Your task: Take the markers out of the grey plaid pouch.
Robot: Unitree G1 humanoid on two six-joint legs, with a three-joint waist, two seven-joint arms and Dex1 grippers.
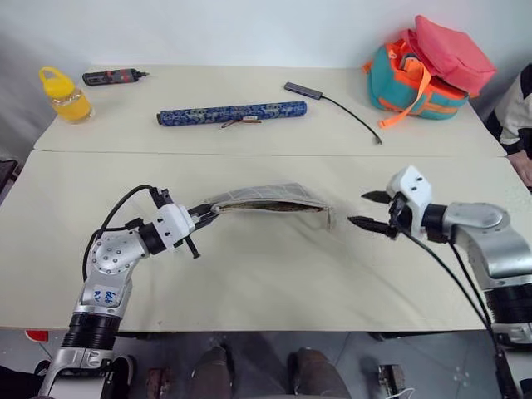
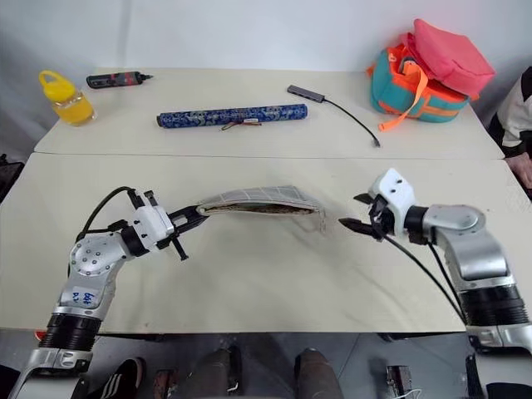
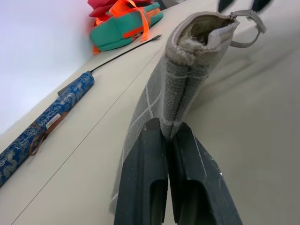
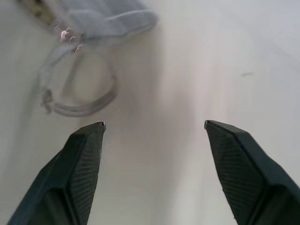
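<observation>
The grey plaid pouch (image 1: 264,199) hangs lifted over the near table, held level by its left end. My left gripper (image 1: 205,214) is shut on that end; in the left wrist view its fingers (image 3: 140,187) pinch the pouch (image 3: 168,93), whose far end gapes and shows tan lining. A grey loop (image 1: 329,218) dangles from the pouch's right corner. My right gripper (image 1: 370,211) stands open a short way right of the loop (image 4: 77,101), with nothing between its fingers. The markers are hidden.
On the far table lie a long blue patterned roll (image 1: 233,113), a black-and-red pen-shaped gadget (image 1: 114,77), a yellow bottle (image 1: 64,94), a grey hub with a cable (image 1: 304,90) and a teal-orange-pink bag (image 1: 426,73). A person's sleeve and hand (image 1: 514,116) show at the right edge.
</observation>
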